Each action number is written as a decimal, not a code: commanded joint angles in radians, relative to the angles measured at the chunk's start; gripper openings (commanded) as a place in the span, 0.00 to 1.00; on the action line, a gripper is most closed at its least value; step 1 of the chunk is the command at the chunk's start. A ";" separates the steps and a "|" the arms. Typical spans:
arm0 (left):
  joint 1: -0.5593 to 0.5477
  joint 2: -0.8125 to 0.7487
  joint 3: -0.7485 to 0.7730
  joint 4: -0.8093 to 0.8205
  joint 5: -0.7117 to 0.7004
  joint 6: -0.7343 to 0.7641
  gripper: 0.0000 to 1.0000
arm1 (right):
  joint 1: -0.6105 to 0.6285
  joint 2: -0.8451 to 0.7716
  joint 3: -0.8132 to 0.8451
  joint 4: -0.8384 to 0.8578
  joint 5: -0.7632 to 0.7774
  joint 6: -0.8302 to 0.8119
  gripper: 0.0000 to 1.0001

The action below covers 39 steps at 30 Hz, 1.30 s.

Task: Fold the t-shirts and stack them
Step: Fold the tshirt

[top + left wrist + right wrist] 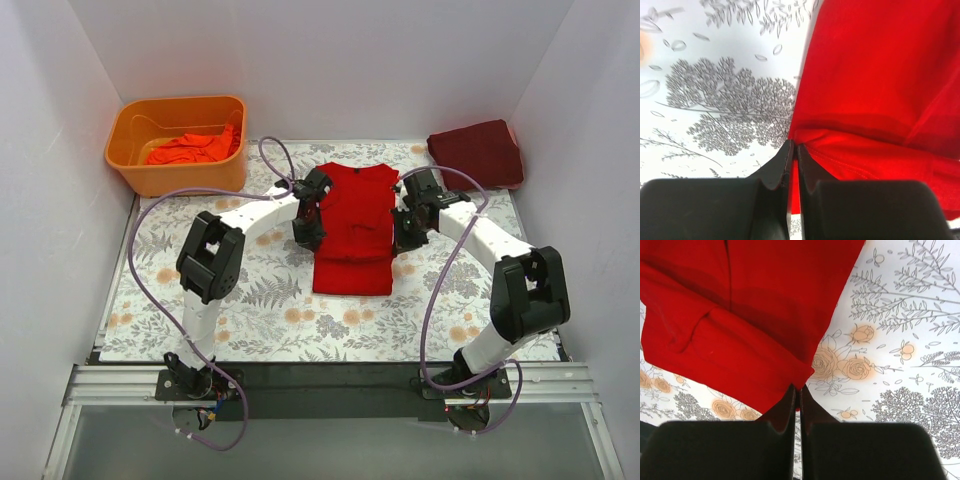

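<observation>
Bright red t-shirt (353,228), both sides pinched in jaws

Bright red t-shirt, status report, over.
Left end effector shut on shirt's left edge, right end effector on right edge. Bright red t-shirt on mat, bottom folded up. Nothing in the way; maroon t-shirt folded far right.

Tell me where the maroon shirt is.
Top view: the maroon shirt lies folded at the far right corner of the table, beyond the right hand pinching the bright red shirt.
</observation>
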 commanded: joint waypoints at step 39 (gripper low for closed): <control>-0.082 -0.361 -0.294 0.287 -0.104 -0.046 0.27 | 0.064 -0.099 -0.011 0.213 -0.094 -0.057 0.26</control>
